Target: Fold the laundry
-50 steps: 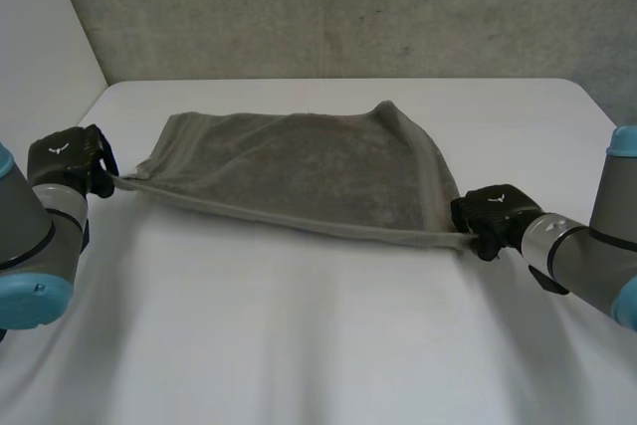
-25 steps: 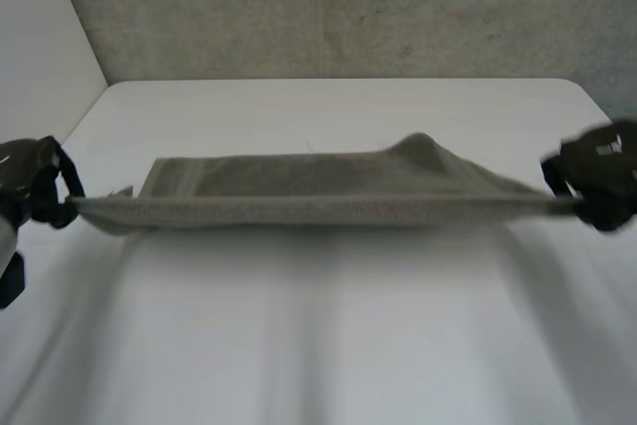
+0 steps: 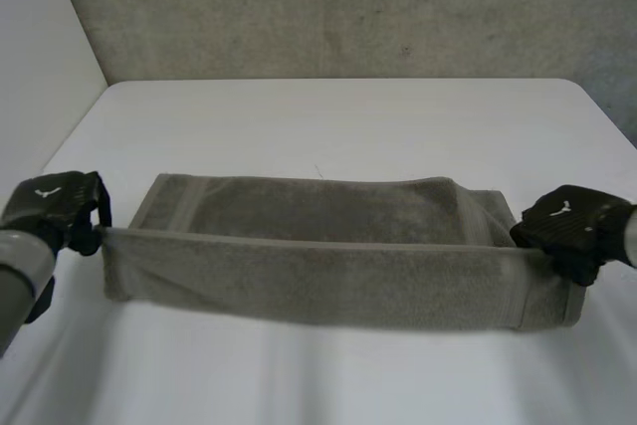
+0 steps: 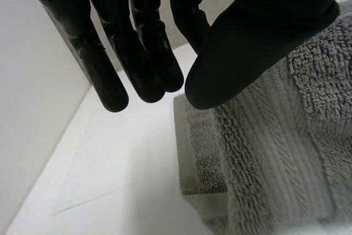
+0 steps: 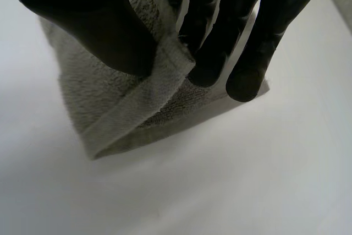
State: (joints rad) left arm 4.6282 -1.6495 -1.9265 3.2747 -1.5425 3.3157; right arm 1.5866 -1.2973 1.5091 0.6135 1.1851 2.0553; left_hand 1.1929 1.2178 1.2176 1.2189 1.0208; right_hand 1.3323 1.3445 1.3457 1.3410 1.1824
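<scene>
The grey towel [image 3: 328, 276] is held stretched across the lower middle of the head view, its long axis running from frame left to frame right. Its left corner is pinched by the left hand [image 3: 55, 211] at the left edge of the frame. In the left wrist view the thumb is pressed onto the cloth beside straight fingers. Its right corner is pinched by the right hand [image 3: 572, 231] at the right edge of the frame, the hem being caught between thumb and fingers. The held edge is raised off the white counter [image 3: 348, 116]. One part of the cloth hangs below that edge towards the lower frame, while the rest lies flat beyond it towards the upper frame. Both hands are level, one at each end. The fold is judged to depend on this edge being carried square across the short axis, towards the far hem.
</scene>
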